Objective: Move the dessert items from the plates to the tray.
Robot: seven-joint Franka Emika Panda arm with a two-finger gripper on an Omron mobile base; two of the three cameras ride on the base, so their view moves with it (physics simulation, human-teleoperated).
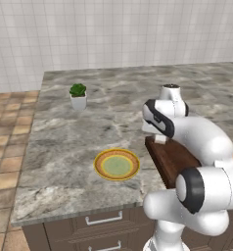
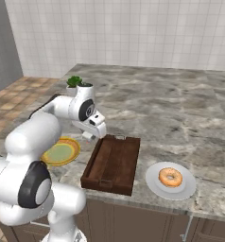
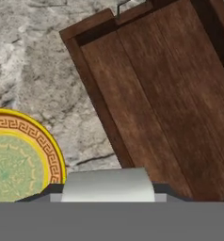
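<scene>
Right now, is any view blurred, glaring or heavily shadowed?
Left base view: even, flat light and no glare on the grey marble counter. Right base view: sharp, with faint shadow around the white round plate. Hand view: the dark brown wooden tray and yellow-rimmed green plate look soft and coarse.

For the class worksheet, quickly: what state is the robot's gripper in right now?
Gripper: closed on the pale cube, held above the near edge of the wooden tray.
</scene>
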